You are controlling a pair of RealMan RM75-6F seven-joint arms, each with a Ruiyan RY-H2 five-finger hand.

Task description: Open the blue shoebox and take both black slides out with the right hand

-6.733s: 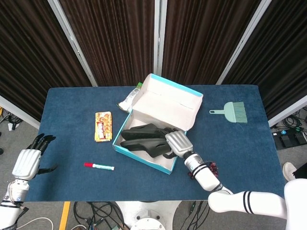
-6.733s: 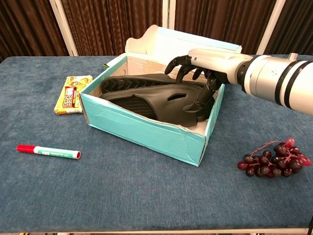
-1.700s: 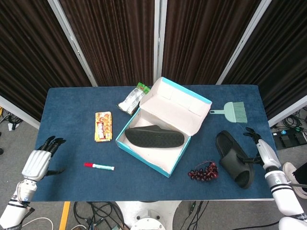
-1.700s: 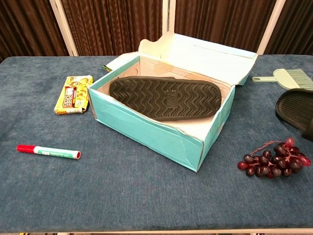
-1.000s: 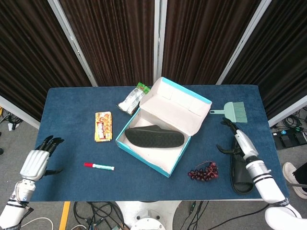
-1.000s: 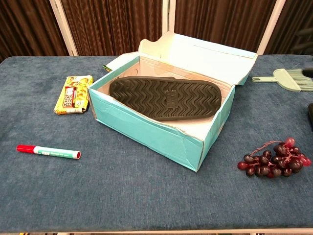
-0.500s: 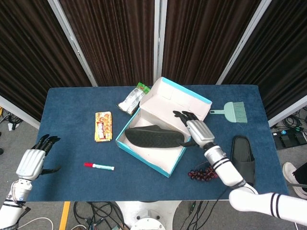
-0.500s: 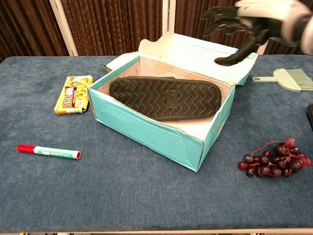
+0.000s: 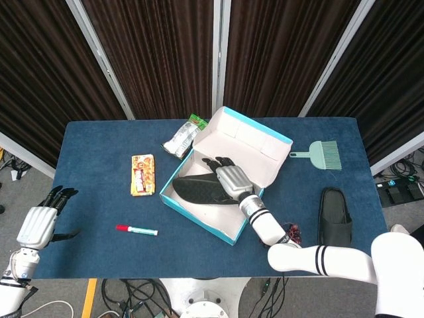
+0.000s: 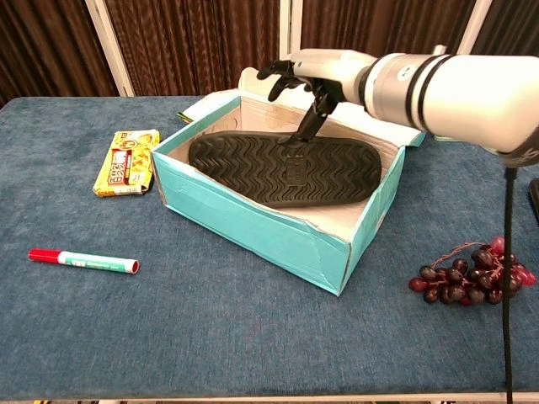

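Since half a second earlier, the right hand (image 9: 230, 180) had been brought from the far right end of the shoebox (image 9: 199, 211) to a place over its middle, fingers spread and nothing held; in the chest view its thumb tip was seen touching or just above the sole. On the blue surface (image 9: 99, 146) the open shoebox was found near the middle, its lid (image 9: 248, 142) tipped back. One black slide (image 10: 282, 168) was left inside, sole up. A second slide (image 9: 335, 225) was set strap up near the right edge, well apart from the box. The left hand (image 9: 38, 225) was kept off the left edge, fingers loosely apart, empty. A brush (image 9: 321, 154), a snack packet (image 9: 142, 175), grapes (image 10: 472, 273) and a marker (image 9: 137, 230) were lying around the box.
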